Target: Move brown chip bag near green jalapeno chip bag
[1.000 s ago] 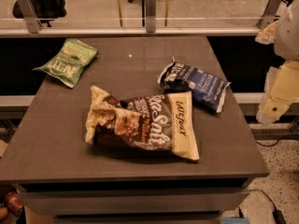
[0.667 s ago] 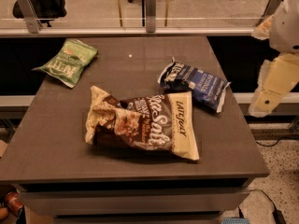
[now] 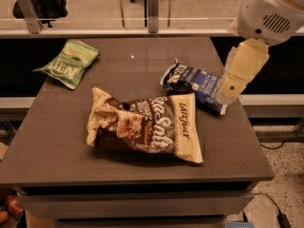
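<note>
The brown chip bag (image 3: 145, 125) is large and crinkled, with cream ends and white script lettering. It lies flat at the middle front of the table. The green jalapeno chip bag (image 3: 70, 62) lies at the table's far left corner, well apart from the brown bag. My arm comes in from the upper right with a white joint (image 3: 270, 11) and a cream link (image 3: 243, 65). My gripper (image 3: 227, 95) is at the link's lower end, above the right end of the dark blue bag, right of and beyond the brown bag. It holds nothing that I can see.
A dark blue chip bag (image 3: 194, 85) lies at the right of the dark table (image 3: 57, 146), just behind the brown bag. A glass rail with posts (image 3: 152, 8) runs behind the table. The table's right edge is close under my arm.
My arm has swung left from beside the table's right edge to over the right end of the blue bag. The bags have not moved.
</note>
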`<state>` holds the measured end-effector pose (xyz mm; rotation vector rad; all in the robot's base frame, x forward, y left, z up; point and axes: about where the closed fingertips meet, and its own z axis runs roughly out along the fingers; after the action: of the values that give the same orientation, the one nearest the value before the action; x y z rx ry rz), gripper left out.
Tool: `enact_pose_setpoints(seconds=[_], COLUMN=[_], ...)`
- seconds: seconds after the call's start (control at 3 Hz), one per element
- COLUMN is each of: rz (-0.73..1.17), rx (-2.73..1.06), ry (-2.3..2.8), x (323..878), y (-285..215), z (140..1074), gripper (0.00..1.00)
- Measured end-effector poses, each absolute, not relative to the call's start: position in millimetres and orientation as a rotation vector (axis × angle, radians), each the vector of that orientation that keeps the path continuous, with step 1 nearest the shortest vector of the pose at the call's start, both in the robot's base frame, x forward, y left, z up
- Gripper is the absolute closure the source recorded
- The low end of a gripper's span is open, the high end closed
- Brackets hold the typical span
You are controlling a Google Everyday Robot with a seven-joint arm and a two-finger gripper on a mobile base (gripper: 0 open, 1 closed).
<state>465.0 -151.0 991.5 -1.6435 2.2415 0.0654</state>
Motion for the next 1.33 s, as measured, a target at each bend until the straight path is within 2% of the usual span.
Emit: enact_pose_setpoints(seconds=[0.33,1.33], rz=[0.126,0.141], rx=[-1.638,-1.495], ry=[2.263,2.363], x=[468,458], y=[-120,-29], z=[989,976], gripper=[0.0,0.0])
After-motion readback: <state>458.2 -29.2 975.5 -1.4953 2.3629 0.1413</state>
